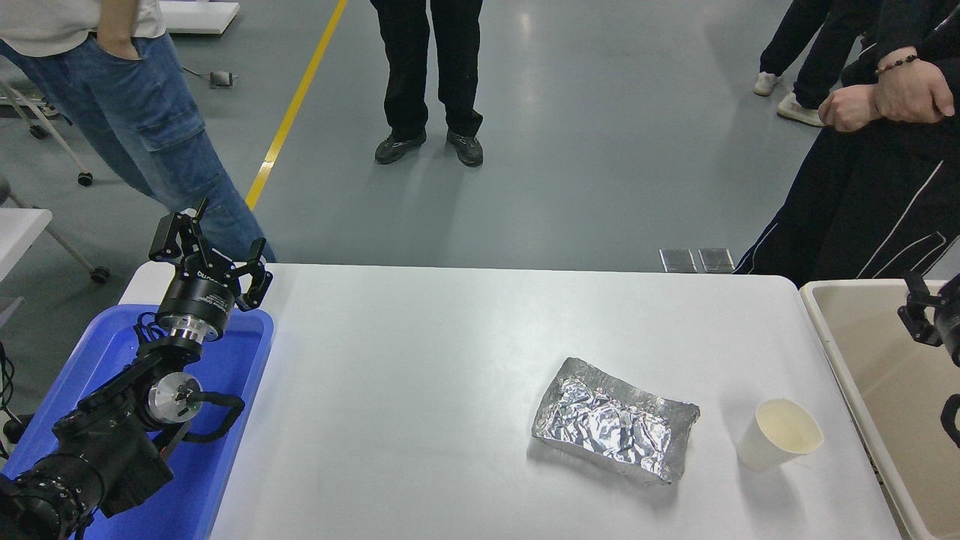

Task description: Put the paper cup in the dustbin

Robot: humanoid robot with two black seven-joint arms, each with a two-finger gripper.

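Observation:
The cream-white paper cup (778, 433) stands upright on the white table (420, 390) at the right, open end up, beside the crumpled silver foil piece (613, 418). The beige dustbin (862, 360) sits at the table's right edge. My right gripper (916, 315) comes in at the right edge, above the dustbin, up and to the right of the cup and apart from it; only part of it shows. My left gripper (210, 251) is parked at the lower left with its fingers spread, holding nothing.
A bright blue bin (232, 375) lies at the table's left under the left arm. Several people stand on the far side; one at the upper right has clasped hands (889, 94) near the dustbin corner.

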